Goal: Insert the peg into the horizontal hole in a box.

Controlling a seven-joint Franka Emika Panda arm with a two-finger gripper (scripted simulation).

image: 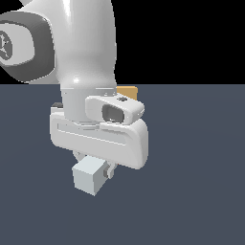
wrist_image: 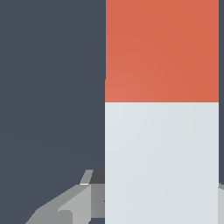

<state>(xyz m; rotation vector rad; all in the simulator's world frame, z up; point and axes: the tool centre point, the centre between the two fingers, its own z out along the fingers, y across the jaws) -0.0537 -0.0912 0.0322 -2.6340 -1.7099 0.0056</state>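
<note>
Exterior view, going from its left to its right. The white arm fills the upper left, a grey joint cap at the far left edge, the wrist body and its camera housing in the middle of the frame. Below the wrist body the gripper [image: 93, 167] points down at the dark blue-grey floor [image: 191, 191]. The peg [image: 89, 179] sits between the fingers, seen nearly end-on: only its pale grey-white end and a short run of its sides show. The red-orange part is not visible from here. One finger [image: 110, 171] shows as a small grey piece touching the peg's side toward the exterior view's right; the other is mostly hidden behind the peg. To the right of the arm column, just above the camera housing, a small tan corner of the box [image: 128, 92] shows at the floor's far edge. The rest of the box is covered by the arm, so the hole cannot be seen, nor can I tell whether anything is in it.

Wrist view. The peg [wrist_image: 162, 131] fills most of the frame lengthwise, pale section nearer the camera, red-orange section farther out, the colour boundary a straight line across the bar. A grey finger [wrist_image: 70, 203] lies against the pale section's side. Floor [wrist_image: 48, 87] beside it is plain. The box is not in this view.

Gripper state: closed onto the peg's pale section, narrow, holding it. Whether the peg is clear of the floor cannot be told.
</note>
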